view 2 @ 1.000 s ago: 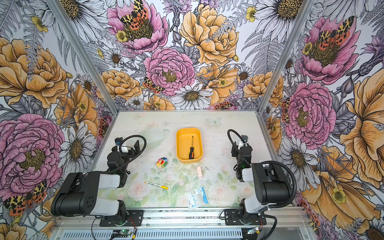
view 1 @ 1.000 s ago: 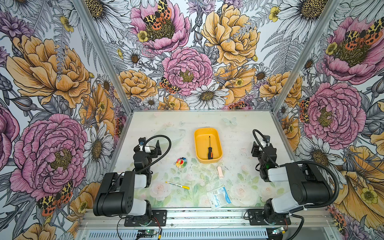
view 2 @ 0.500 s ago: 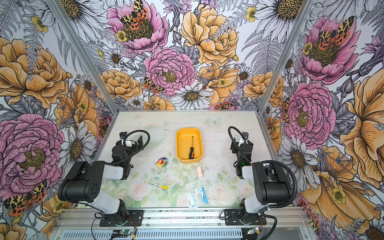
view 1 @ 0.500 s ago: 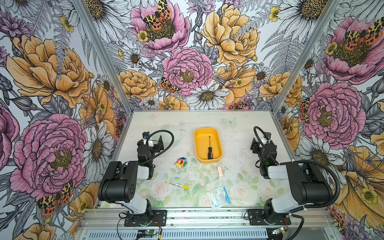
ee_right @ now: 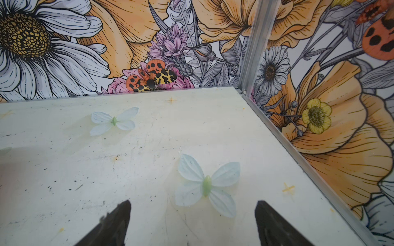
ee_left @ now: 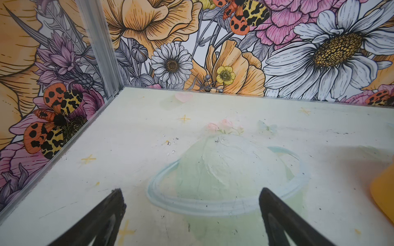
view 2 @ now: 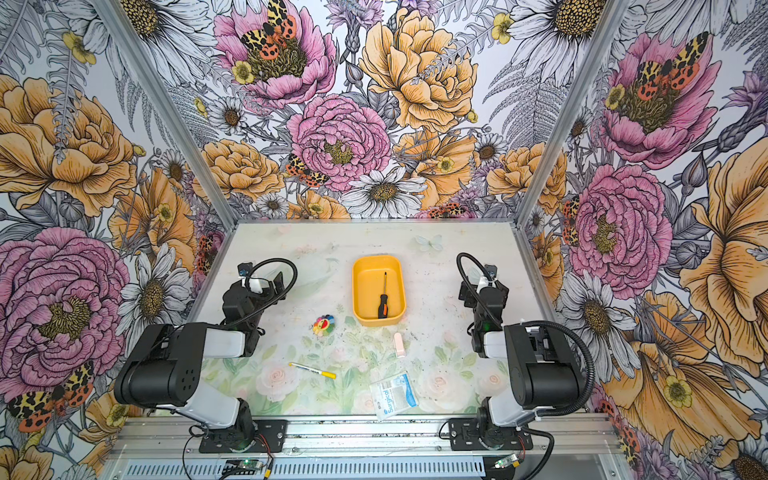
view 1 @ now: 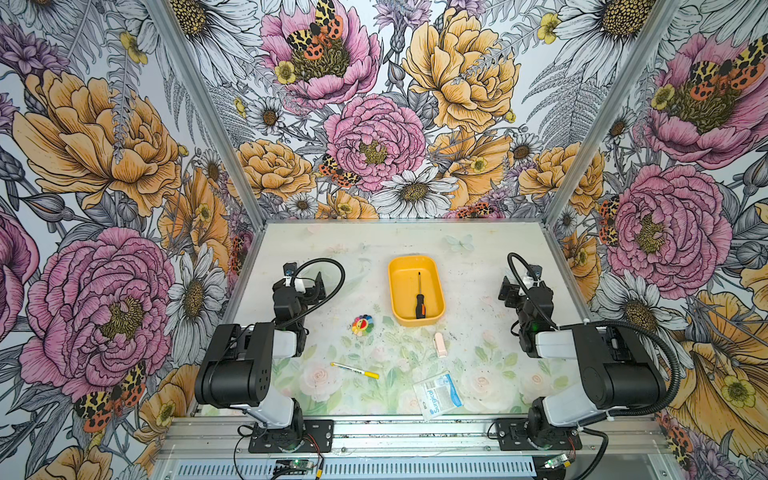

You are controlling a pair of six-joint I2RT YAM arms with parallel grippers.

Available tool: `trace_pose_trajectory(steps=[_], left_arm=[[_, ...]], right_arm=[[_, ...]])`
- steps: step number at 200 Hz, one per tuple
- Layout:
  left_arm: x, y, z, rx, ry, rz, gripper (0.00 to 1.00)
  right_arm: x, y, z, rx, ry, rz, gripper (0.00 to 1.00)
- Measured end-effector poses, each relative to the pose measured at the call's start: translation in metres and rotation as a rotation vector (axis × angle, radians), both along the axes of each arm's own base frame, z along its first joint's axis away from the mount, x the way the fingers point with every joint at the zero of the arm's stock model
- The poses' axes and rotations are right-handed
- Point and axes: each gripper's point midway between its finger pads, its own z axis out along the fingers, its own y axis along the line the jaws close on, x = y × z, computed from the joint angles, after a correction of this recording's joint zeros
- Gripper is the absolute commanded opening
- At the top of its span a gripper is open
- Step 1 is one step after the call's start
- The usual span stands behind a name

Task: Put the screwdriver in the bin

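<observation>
The screwdriver [view 1: 419,297] [view 2: 383,301], with its black handle and orange end, lies inside the yellow-orange bin [view 1: 415,261] [view 2: 376,259] in both top views, its shaft pointing to the back wall. My left gripper [view 1: 316,283] [view 2: 277,281] hovers well left of the bin, open and empty. In the left wrist view the left gripper [ee_left: 191,196] frames bare table, and a corner of the bin [ee_left: 383,191] shows at the edge. My right gripper [view 1: 505,287] [view 2: 463,291] stands right of the bin. The right wrist view shows the right gripper [ee_right: 191,206] open over the printed table.
In front of the bin lie a rainbow flower toy [view 1: 362,325], a small pink block [view 1: 439,345], a white-and-yellow pen [view 1: 354,370] and a blue-and-white packet [view 1: 437,395]. Flowered walls close in the back and both sides.
Both arms have shifted a little toward the back of the table, and the right jaws have spread wider. The screwdriver has stayed in the bin.
</observation>
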Motion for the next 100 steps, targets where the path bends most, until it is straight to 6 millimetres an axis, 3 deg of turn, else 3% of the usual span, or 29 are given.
trace_pose_trajectory(steps=[100], left_arm=[[-0.0001, 0.0, -0.0003, 0.0, 0.001, 0.0, 0.99]], right_arm=[[-0.0002, -0.0005, 0.0001, 0.001, -0.001, -0.006, 1.0]])
